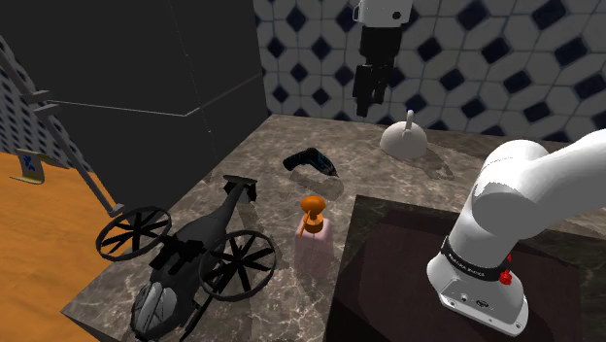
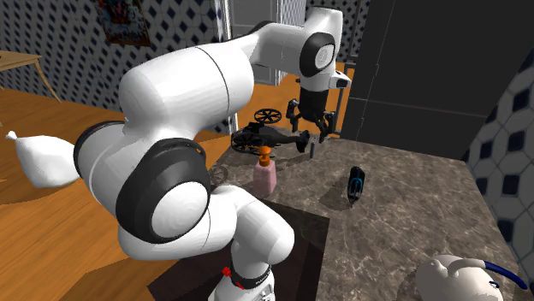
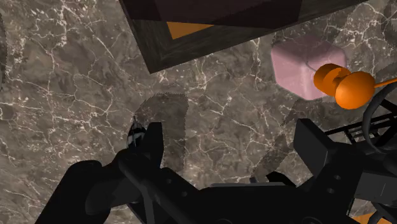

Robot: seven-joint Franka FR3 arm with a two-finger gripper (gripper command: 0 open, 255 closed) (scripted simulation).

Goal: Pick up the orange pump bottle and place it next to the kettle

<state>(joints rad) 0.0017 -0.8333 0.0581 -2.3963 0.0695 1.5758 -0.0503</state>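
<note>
The end effector [image 1: 369, 103] hangs high over the marble bench [image 1: 408, 185]. The wrist view shows its fingers wide apart, holding nothing. The shoulder view takes in the white kettle [image 1: 404, 139] by the tiled wall. The pink, orange-topped pump bottle [image 1: 313, 238] stands upright well apart from it, between the toy helicopter [image 1: 189, 260] and the stand [image 1: 388, 282].

dark brown marble countertop [image 1: 262, 165] w/ white veins. wall [image 1: 486, 49] along its far edge: white tiles w/ navy diamonds. tall dark cabinet [image 1: 146, 58] at its far-left corner in the shoulder view. orange wood floor [image 1: 49, 233] past the left edge. 2nd ext. view: picture [image 2: 124, 21] on a tiled wall, small wooden table [image 2: 17, 58] nearby. light dim.
</note>
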